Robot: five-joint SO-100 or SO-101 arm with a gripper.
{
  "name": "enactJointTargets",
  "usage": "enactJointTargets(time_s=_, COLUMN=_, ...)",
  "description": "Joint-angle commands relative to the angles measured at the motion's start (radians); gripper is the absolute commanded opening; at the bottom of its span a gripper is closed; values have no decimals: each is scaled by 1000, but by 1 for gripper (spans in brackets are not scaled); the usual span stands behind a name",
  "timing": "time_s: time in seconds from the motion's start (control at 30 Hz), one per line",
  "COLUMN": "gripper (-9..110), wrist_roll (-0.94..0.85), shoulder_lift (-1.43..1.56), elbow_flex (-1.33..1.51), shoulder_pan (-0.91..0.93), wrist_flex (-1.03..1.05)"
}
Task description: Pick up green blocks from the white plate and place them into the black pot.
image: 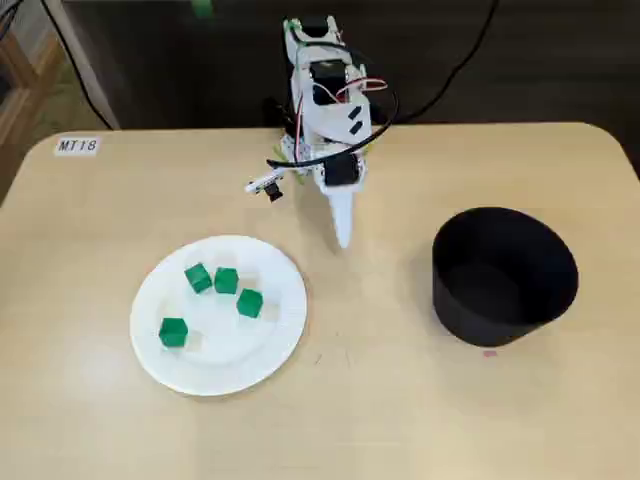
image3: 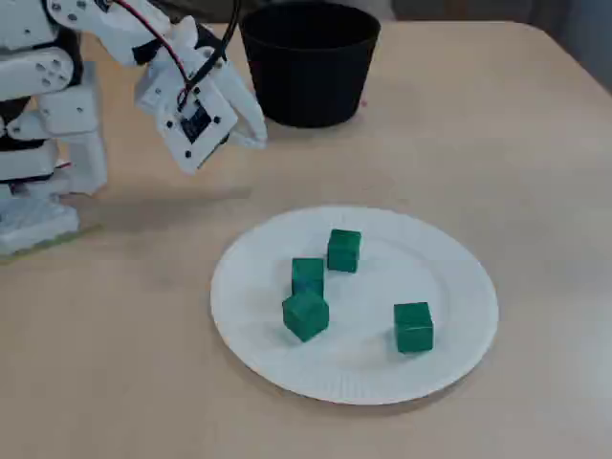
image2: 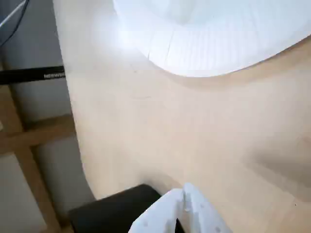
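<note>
Green blocks (image: pixel 226 281), four in all, lie on the white plate (image: pixel 225 362) and none is in the tool's grasp. In a fixed view from above, two of them sit close together near the plate's upper middle. A third lies just to their lower right, and the fourth lies apart toward the plate's left edge. The tool (image: pixel 342 238) points down over bare tabletop (image: pixel 400 420) beyond the plate's upper right rim. It is clear of the blocks and lies between the plate and the black pot (image: pixel 490 310), which stands well off to the right. Its fingers taper to a single tip, pressed together with nothing between them.

In the other fixed view, the tool (image3: pixel 258 139) hangs above the tabletop, near the front of the pot (image3: pixel 306 91). The plate (image3: pixel 382 371) and its blocks (image3: pixel 343 250) lie nearer the camera.

The wrist view shows the joined white fingers (image2: pixel 199 213) at the bottom edge and the plate's ribbed rim (image2: pixel 218 43) across the top. No block can be seen there.

A small label (image: pixel 77 146) sits on the tabletop's far left corner.
</note>
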Motion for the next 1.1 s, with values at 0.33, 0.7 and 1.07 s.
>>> enactJointTargets(time_s=0.33, gripper=-2, wrist_roll=26, shoulder_lift=8, elbow_flex=-54, shoulder_pan=121, wrist_flex=-46)
enactJointTargets(time_s=0.7, gripper=-2, wrist_roll=-28, shoulder_lift=-275, elbow_flex=-462, shoulder_pan=103, wrist_flex=66)
enactJointTargets(time_s=1.07, gripper=-2, wrist_roll=-249, shoulder_lift=-1241, elbow_flex=-1368, shoulder_pan=342, wrist_flex=598)
